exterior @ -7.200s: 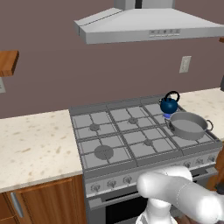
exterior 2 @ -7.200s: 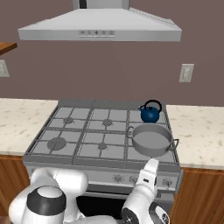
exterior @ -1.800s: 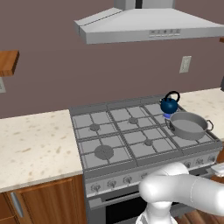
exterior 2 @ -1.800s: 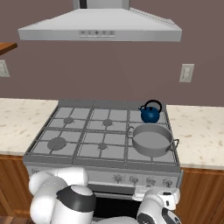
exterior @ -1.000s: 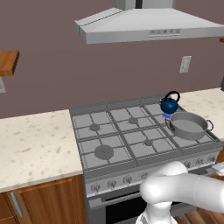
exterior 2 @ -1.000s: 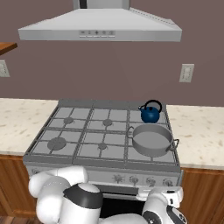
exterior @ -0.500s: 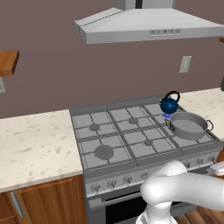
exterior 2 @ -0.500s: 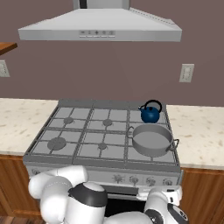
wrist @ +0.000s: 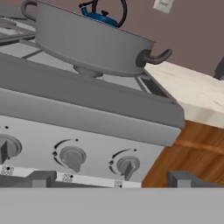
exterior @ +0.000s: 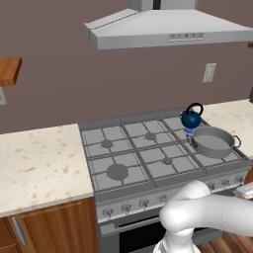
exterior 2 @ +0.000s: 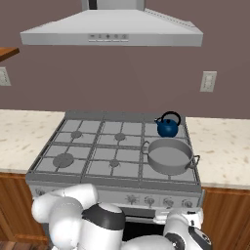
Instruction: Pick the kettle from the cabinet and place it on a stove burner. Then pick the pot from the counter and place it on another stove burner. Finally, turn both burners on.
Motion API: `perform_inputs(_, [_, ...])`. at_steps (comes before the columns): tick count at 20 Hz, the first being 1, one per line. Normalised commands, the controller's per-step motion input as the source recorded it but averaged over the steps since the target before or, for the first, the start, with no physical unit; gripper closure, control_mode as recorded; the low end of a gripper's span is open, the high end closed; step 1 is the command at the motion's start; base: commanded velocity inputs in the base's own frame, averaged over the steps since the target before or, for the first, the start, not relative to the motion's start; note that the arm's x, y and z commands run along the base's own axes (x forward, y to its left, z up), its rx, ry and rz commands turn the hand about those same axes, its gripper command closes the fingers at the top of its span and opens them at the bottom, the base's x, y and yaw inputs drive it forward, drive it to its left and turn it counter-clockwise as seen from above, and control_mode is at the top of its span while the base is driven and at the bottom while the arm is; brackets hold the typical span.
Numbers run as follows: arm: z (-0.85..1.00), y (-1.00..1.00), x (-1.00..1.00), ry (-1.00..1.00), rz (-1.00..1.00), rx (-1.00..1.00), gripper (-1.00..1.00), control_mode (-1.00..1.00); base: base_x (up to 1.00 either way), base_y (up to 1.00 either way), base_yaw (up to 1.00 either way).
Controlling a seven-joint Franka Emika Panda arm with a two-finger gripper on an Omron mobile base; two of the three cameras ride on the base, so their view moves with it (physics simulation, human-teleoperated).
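**Both vessels on the stove; gripper lined up on the knobs**

The small round glossy dark-blue kettle [exterior: 190,118] with its black arched handle sits on the back right burner of the grey gas stove [exterior: 123,148]. The wide shallow grey metal pot [exterior: 213,142] with loop side handles rests on the front right burner just in front of it, the two close together. Judging from this, only switching on the pot's burner remains.

The gripper [wrist: 111,179] is low in front of the stove's control panel, its two dark finger tips spread as wide as they go and holding nothing. In the hand view the rightmost grey knob [wrist: 127,166] lies between the tips, with a second knob [wrist: 72,156] just to its left.

Risks from here:
- Only small diagrams under the knobs tell which knob feeds which burner, so turning the wrong one could light a bare burner.
- The knobs are small and rounded; a grip that closes off-centre could slip round the knob without turning it.
- The pot's bottom stands directly above the panel, so a hand that rises on approach could nudge the pot into the kettle.
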Motion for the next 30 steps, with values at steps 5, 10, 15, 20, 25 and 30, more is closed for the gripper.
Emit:
perform_inputs(5, [0.15, -0.94, -0.51, -0.16, 0.39, 0.28, -1.00, -1.00, 0.00, 0.00, 0.00])
perform_inputs(10, [0.13, -0.86, -0.29, -0.15, 0.38, 0.31, -1.00, -1.00, 0.00, 0.00, 0.00])
perform_inputs(15, [0.24, -0.81, -0.30, -0.19, 0.38, 0.32, -1.00, -1.00, 0.00, 0.00, 0.00])
perform_inputs(20, [0.10, -0.91, -0.43, -0.18, 0.37, 0.30, -1.00, -1.00, 0.00, 0.00, 0.00])
perform_inputs(25, [0.00, -1.00, -0.59, -0.17, 0.37, 0.28, -1.00, -1.00, 0.00, 0.00, 0.00])
perform_inputs(30, [0.05, -0.97, -0.53, -0.20, 0.37, 0.27, -1.00, -1.00, 0.00, 0.00, 0.00])
